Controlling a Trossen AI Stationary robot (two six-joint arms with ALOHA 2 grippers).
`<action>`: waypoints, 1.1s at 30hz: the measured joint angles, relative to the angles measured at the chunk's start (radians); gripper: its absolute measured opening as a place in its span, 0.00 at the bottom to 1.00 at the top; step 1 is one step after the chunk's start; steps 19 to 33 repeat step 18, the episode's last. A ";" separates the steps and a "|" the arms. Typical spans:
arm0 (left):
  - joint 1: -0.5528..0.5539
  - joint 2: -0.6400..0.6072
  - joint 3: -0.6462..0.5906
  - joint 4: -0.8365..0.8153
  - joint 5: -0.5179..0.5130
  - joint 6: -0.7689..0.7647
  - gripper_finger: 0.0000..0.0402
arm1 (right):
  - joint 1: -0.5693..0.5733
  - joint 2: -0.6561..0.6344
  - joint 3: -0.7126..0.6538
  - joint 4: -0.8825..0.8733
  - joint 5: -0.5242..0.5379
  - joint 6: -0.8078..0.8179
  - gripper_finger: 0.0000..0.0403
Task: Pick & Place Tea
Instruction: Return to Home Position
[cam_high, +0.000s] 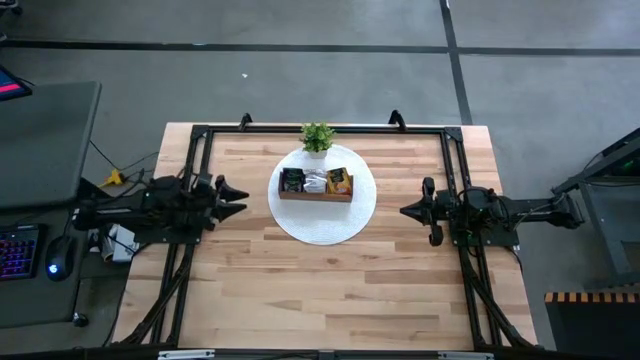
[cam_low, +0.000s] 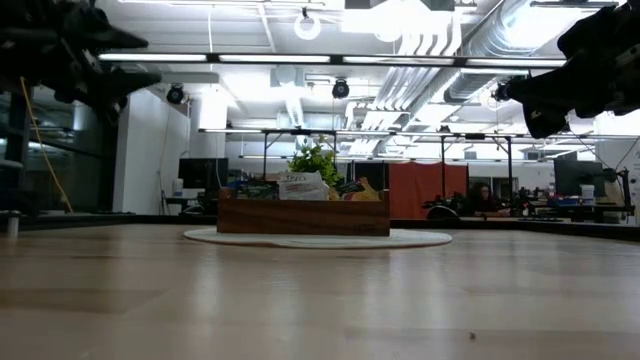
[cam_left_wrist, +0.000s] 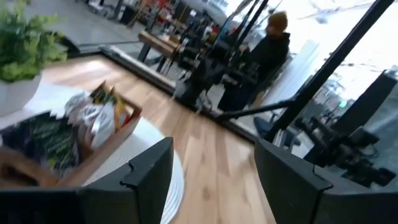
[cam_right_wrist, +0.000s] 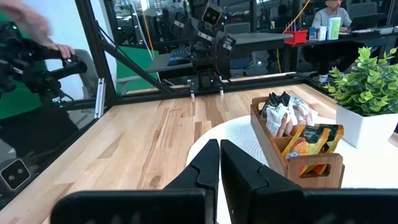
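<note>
Tea bags (cam_high: 316, 181) in the tray (cam_high: 315, 198) look light, thin and crinkly, so pinch a top edge. Left claw (cam_high: 243, 198) spread at the left, right claw (cam_high: 404, 211) pressed together at the right.

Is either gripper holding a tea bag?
No, the left gripper and right gripper are empty, away from the tea in the wooden tray.

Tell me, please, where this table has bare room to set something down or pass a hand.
The widest bare wood is the part of the table away from the potted plant, past the white mat. Clear strips also lie between mat and left gripper, and between mat and right gripper. Crowded: the wooden tray of tea sachets on the mat.
</note>
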 joint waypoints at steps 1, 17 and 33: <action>0.000 0.001 -0.005 -0.006 -0.001 0.000 0.55 | 0.000 0.000 0.000 0.000 0.000 0.000 0.03; 0.002 0.011 -0.012 -0.191 0.000 0.000 0.55 | 0.000 0.000 0.000 0.001 -0.001 0.000 0.03; 0.002 0.011 -0.012 -0.192 0.000 0.000 0.55 | 0.000 0.000 0.000 0.001 -0.001 0.000 0.03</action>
